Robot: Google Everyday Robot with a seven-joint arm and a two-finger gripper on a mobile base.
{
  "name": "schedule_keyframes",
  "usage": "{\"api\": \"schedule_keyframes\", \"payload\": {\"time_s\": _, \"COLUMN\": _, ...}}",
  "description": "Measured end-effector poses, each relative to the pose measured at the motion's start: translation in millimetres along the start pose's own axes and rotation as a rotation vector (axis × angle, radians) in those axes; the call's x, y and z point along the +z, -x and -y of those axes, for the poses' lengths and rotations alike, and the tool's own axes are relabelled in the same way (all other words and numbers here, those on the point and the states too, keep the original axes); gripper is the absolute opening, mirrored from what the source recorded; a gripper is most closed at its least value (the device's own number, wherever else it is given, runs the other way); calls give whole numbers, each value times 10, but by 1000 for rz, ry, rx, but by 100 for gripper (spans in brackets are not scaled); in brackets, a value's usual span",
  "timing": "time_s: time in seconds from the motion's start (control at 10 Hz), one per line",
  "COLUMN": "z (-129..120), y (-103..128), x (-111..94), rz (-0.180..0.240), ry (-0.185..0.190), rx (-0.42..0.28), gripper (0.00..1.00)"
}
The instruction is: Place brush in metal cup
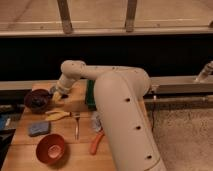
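Observation:
My gripper (56,93) hangs at the end of the white arm (122,115), low over the back left of the wooden table (20,150), right beside the dark purple bowl (37,99). The brush does not show anywhere; it may be hidden by the wrist. I cannot make out the metal cup either; a small dark spot sits right at the gripper, by the bowl's rim, but I cannot tell what it is.
A red bowl (50,148) stands at the front left. A blue-grey thing (38,128), a yellow object (57,115), a silver fork (76,125) and an orange object (96,142) lie mid-table. A green object (90,92) stands behind the arm.

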Motion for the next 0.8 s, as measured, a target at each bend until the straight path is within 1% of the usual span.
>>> {"api": "schedule_keyframes", "payload": {"time_s": 0.1, "z": -4, "y": 47, "x": -66, "rz": 28, "ry": 8, "rx": -11, "gripper": 0}}
{"api": "schedule_keyframes", "payload": {"time_s": 0.2, "z": -23, "y": 108, "x": -118, "rz": 44, "ry": 10, "rx": -23, "gripper": 0}}
{"api": "schedule_keyframes", "payload": {"time_s": 0.4, "z": -30, "y": 231, "x": -250, "rz": 69, "ry": -2, "rx": -42, "gripper": 0}}
{"api": "schedule_keyframes", "payload": {"time_s": 0.6, "z": 48, "y": 286, "x": -389, "rz": 83, "ry": -44, "rx": -39, "gripper": 0}}
{"api": "schedule_keyframes", "payload": {"time_s": 0.7, "z": 118, "y": 333, "x": -495, "rz": 84, "ry": -78, "rx": -33, "gripper": 0}}
{"api": "schedule_keyframes", "payload": {"time_s": 0.8, "z": 214, "y": 340, "x": -582, "rz": 76, "ry": -109, "rx": -22, "gripper": 0}}
